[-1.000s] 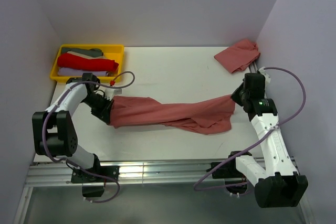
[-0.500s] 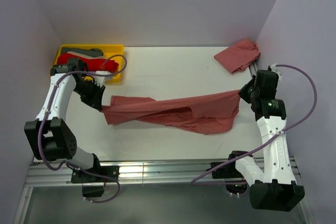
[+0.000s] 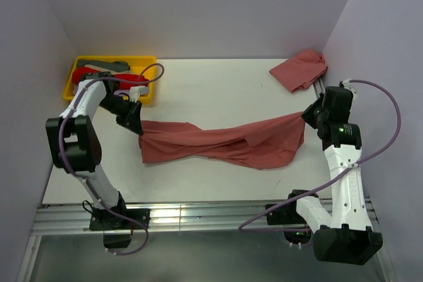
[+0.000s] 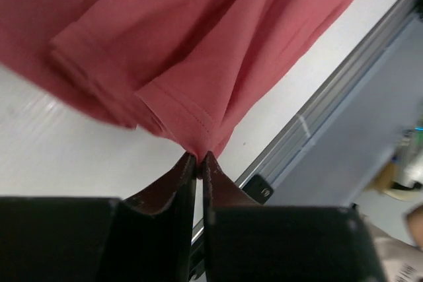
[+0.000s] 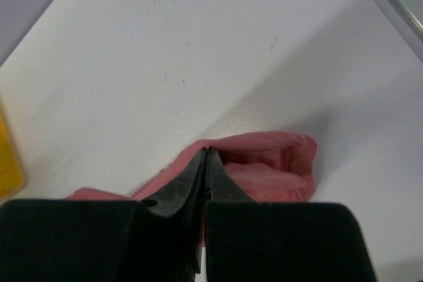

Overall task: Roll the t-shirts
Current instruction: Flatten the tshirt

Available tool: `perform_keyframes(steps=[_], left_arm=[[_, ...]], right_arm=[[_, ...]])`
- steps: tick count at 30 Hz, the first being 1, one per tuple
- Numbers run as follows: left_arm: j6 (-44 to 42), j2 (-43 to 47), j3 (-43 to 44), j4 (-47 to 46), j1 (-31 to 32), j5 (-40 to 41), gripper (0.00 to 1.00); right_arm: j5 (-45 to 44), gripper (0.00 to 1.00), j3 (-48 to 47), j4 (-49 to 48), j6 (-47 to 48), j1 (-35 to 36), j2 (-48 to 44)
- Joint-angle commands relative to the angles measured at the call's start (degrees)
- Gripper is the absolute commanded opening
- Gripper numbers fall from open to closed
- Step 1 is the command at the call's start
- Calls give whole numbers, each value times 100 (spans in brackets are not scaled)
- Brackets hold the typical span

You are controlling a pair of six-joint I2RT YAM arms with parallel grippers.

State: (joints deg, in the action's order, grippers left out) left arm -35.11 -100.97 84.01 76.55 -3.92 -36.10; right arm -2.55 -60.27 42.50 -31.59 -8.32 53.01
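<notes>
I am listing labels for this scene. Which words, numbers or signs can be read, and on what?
No text can be read.
Stretched t-shirt: plain, no print.
Crumpled t-shirt: no print.
Yellow tray: no label visible.
Pale thing in the left wrist view's corner: dark marks, too blurred to read.

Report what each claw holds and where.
Both hold one t-shirt, stretched between them: the left claw pinches a hemmed corner at its left end, the right claw a fold at its right end.

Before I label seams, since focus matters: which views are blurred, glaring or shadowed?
Left wrist: dusty salmon-red cloth t-shirt hem stitching sharp, lower-right background blurred. Right wrist: shirt fold slightly soft, broad shadow across white table. Top external: even light, glare on metal rail.
</notes>
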Motion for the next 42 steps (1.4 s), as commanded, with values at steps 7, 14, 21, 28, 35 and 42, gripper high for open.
perform_keyframes(steps=[7,14,21,28,35,42], left_arm=[[136,-749,-218,-316,14,-1013,31],[399,-415,-569,-676,14,-768,41],[672,-345,-666,-958,23,-522,43],[980,-257,-789,-1309,102,-232,43],[1147,-195,-781,-1442,260,-205,43],[1174,-90,-886,-1450,340,-99,32]], right_arm=[[-308,0,402,-198,206,-170,-177],[-194,0,560,-286,145,-179,-239],[-167,0,657,-313,136,-179,-300],[-150,0,683,-295,153,-179,-353],[-150,0,666,-269,171,-179,-388],[-150,0,639,-242,189,-179,-388]])
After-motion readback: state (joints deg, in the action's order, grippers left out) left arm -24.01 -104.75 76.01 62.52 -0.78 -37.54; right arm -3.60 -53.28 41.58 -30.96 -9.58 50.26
